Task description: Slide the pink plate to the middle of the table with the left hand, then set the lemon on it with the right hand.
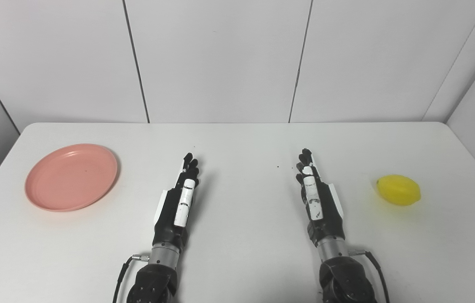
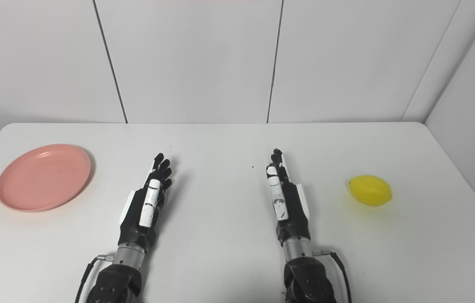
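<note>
A round, shallow pink plastic plate [image 1: 71, 176] lies flat at the white table's [image 1: 237, 261] left side, well apart to the left of the empty left hand [image 1: 178, 202], fingers extended forward side by side; the right hand [image 1: 317, 202] rests likewise near the yellow lemon [image 1: 398, 190].

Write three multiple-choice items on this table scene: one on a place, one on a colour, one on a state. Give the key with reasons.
1. Where is the lemon?
A. on the plate
B. on the table, right of the right hand
C. in the left hand

2. What colour is the plate?
A. pink
B. blue
C. green

3. What does the left hand hold?
A. the lemon
B. the plate
C. nothing

Key: 1 B, it lies apart beyond the right hand; 2 A, its whole surface is pink; 3 C, its fingers are stretched out, clear of everything.
</note>
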Robot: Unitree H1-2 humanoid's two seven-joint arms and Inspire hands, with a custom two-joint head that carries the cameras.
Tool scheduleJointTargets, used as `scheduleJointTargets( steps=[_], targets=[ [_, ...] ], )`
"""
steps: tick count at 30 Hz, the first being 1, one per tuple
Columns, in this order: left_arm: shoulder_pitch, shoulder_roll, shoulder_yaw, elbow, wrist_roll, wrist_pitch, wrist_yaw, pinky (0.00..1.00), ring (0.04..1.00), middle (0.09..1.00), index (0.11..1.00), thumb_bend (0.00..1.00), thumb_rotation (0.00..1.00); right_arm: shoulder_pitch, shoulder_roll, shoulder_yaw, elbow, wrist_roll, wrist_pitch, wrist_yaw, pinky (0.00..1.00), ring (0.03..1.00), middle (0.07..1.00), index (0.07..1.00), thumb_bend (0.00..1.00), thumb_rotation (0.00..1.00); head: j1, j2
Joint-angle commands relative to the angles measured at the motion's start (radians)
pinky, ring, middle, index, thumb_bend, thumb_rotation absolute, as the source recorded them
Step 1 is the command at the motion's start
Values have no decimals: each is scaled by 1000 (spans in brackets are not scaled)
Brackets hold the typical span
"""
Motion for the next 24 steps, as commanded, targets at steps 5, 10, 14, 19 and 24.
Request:
scheduleJointTargets(
  steps=[5,10,14,19,24],
  targets=[
    [-18,-9,0,-3,-2,-15,0,1000,1000,1000,1000,468,1000,-20,9,0,-37,7,-21,1,1000,1000,1000,994,740,1000,-6,-1],
    [-19,-5,2,0,-11,-21,-7,1000,1000,1000,1000,477,1000,-20,8,4,-37,3,-15,3,1000,1000,1000,998,767,1000,-7,-2],
    [-19,-6,4,3,-18,-20,-10,1000,1000,1000,1000,482,1000,-19,7,3,-31,7,-24,5,1000,1000,1000,996,778,1000,-8,-4],
    [-23,-11,10,5,-18,-19,1,1000,1000,1000,1000,473,1000,-18,8,3,-29,4,-26,3,1000,1000,1000,993,772,1000,-7,-3],
    [-26,-12,14,9,-33,-16,-8,1000,1000,1000,1000,474,1000,-17,7,4,-30,5,-23,5,1000,1000,1000,995,779,1000,-7,-3]
  ],
)
